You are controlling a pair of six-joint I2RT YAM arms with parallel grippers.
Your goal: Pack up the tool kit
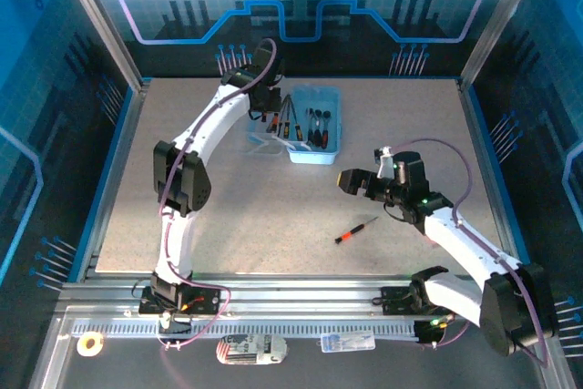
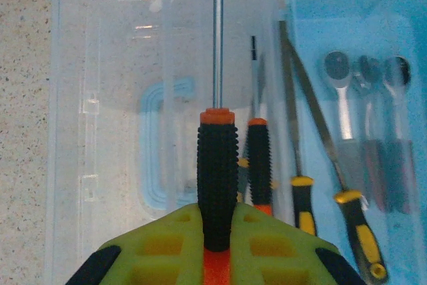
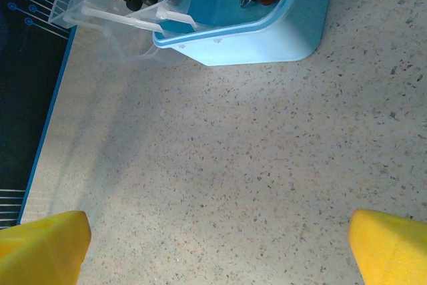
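Overhead: loose screwdriver (image 1: 355, 231) on table (image 1: 228, 207). Wrist: left pincer (image 2: 217, 221) clamps ribbed screwdriver (image 2: 217, 165).

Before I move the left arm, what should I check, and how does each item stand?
1. Left gripper grip on held screwdriver: ok, handle clamped.
2. Lid open: ok, folded out beside box.
3. Held screwdriver above box: not ok, it hangs over the lid.
4. Right gripper open: ok, above table.
5. Loose screwdriver packed: not ok, lies on table.
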